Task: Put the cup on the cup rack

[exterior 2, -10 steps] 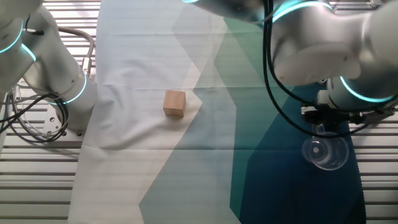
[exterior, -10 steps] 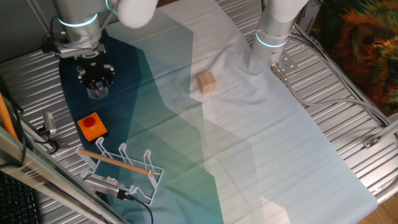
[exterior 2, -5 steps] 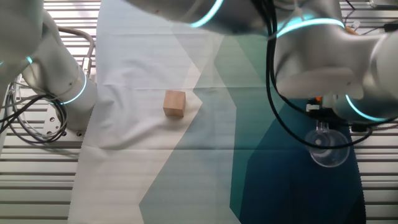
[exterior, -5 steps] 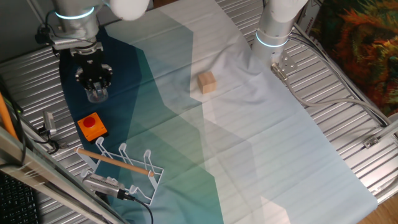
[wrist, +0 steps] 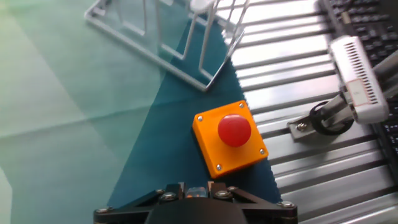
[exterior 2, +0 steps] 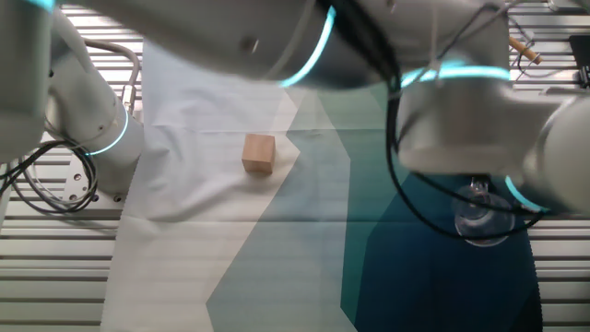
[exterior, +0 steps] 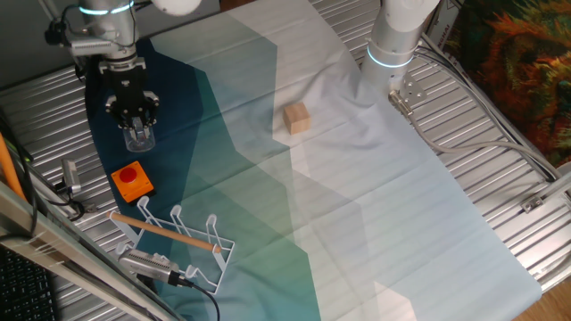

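The clear plastic cup (exterior: 138, 136) is held between the fingers of my gripper (exterior: 134, 116), over the dark blue part of the cloth at the far left. I cannot tell whether its base touches the cloth. In the other fixed view the cup (exterior 2: 480, 221) shows below the big arm, which hides the gripper. In the hand view the gripper (wrist: 195, 190) is at the bottom edge, shut on the cup (wrist: 196, 190). The white wire cup rack (exterior: 178, 239) with its wooden rod stands at the front left, in front of the orange block. It also shows at the top of the hand view (wrist: 166, 38).
An orange block with a red button (exterior: 132, 181) lies between the cup and the rack, and shows in the hand view (wrist: 230, 135). A tan wooden cube (exterior: 297, 118) sits mid-cloth. A second arm's base (exterior: 390, 53) stands at the back. A grey device (wrist: 357, 74) lies on the metal slats.
The arm has swung up and to the left above the gripper. The cup has stayed in the grip and has shifted slightly toward the orange block.
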Tool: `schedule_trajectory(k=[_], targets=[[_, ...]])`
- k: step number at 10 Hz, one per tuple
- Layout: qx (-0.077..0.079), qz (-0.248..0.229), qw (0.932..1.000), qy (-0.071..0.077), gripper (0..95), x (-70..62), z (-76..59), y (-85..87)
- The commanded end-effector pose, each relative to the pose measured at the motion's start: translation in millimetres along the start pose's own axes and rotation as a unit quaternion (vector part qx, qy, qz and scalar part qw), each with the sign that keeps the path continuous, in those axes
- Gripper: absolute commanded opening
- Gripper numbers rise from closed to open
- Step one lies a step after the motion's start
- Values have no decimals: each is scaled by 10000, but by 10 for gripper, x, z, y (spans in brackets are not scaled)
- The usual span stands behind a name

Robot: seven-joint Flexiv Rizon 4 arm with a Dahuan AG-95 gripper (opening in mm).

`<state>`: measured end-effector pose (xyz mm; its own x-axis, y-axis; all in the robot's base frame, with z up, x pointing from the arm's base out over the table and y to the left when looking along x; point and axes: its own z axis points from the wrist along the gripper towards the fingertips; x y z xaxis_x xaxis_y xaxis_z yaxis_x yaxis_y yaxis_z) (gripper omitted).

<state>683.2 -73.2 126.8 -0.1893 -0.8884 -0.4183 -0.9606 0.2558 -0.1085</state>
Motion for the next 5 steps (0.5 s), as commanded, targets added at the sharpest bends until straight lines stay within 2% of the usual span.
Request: schedule_trajectory(k=[1, 2, 3, 5], targets=[[59, 121, 9996, -248, 0, -11, 0, -10], [81, 188, 9989, -411, 0, -12, -2, -9], [121, 244, 9983, -511, 0, -13, -4, -9], [152, 295, 9976, -603, 0, -14, -4, -9]])
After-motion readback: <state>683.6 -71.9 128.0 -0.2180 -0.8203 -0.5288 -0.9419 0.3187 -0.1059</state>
